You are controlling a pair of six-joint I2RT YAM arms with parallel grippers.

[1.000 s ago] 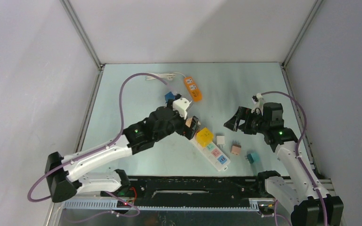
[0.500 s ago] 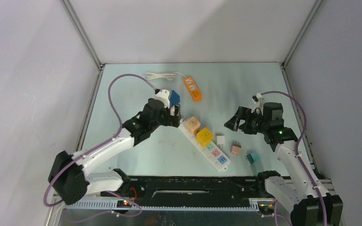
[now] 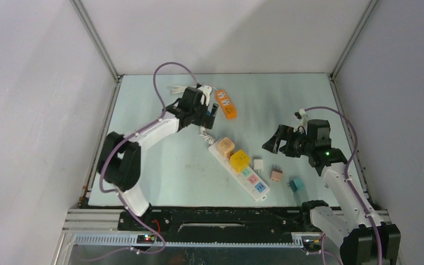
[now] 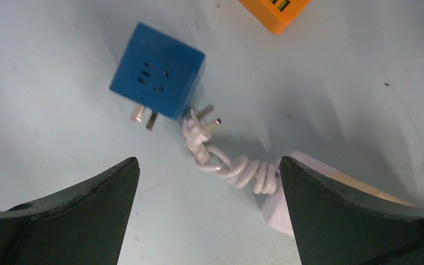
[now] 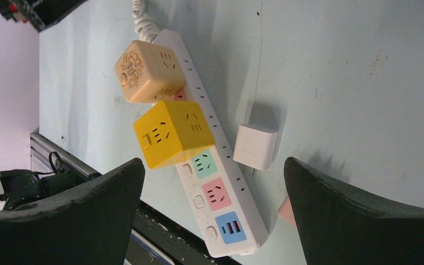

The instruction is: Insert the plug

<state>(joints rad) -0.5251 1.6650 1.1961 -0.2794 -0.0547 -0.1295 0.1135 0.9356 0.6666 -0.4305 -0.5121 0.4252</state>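
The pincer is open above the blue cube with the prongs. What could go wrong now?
1. The white cord's plug lies right beside the blue cube, and the left pincer is centred nearer the cord. Closing there might pinch the cord and tug the white power strip.
2. The cube lies on its side, prongs pointing sideways. Grabbed that way, it may twist or slip before it reaches a free socket.

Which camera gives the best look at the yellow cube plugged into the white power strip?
The right wrist view: the yellow cube sits close up, socket holes clear, on the power strip. The top external view shows only a small yellow block. The left wrist view misses it.
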